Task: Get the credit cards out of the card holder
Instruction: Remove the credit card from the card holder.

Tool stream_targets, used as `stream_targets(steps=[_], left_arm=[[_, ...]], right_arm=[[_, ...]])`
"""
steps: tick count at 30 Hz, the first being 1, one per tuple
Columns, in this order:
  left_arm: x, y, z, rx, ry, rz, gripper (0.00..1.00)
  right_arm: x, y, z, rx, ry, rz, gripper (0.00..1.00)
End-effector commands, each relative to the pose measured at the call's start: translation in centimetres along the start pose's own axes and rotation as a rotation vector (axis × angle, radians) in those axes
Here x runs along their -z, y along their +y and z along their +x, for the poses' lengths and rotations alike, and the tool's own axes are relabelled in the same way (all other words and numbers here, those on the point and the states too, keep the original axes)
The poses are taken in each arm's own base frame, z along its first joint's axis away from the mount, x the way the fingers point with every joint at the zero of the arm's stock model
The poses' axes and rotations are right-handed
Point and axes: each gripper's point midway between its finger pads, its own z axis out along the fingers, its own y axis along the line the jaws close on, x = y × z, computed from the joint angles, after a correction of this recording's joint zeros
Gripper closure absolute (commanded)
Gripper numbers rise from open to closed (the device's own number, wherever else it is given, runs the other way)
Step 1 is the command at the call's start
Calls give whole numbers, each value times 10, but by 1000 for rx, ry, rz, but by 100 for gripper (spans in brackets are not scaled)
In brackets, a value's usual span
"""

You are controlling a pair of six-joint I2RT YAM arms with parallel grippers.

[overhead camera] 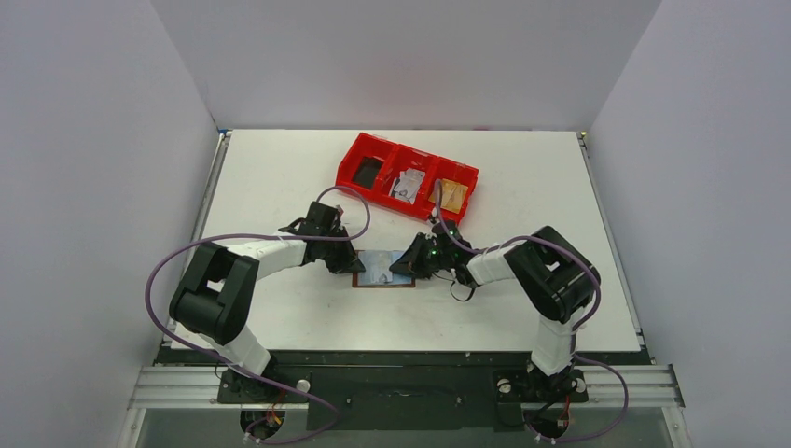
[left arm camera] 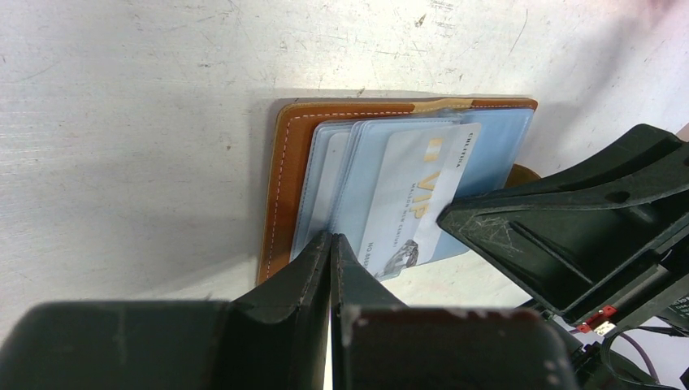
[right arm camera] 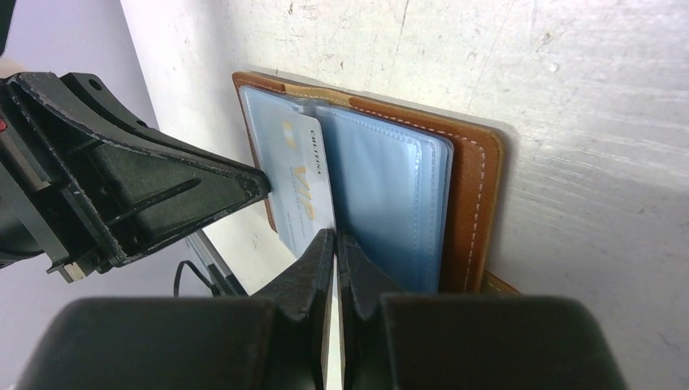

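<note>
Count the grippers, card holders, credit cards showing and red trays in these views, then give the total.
2 grippers: left gripper, right gripper
1 card holder
1 credit card showing
1 red tray
Total: 5

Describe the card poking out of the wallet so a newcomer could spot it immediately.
On the white table, nearer than the red tray, an open brown card holder lies between the left gripper and right gripper. Among its blue sleeves, the pale card sticks out crookedly past the edge, alone bearing gold VIP lettering.
</note>
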Motion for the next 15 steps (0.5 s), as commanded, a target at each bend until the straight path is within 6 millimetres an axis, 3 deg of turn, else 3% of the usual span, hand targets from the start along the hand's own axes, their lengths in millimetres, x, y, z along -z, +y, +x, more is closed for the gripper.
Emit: stream_targets(steps=[1, 15], left_arm=[[-9, 43, 11, 1, 12, -175, 100], [-8, 40, 9, 2, 1, -163, 100]], right_arm=[[9, 1, -12, 43, -50, 4, 100], [19, -7, -12, 63, -50, 33, 100]])
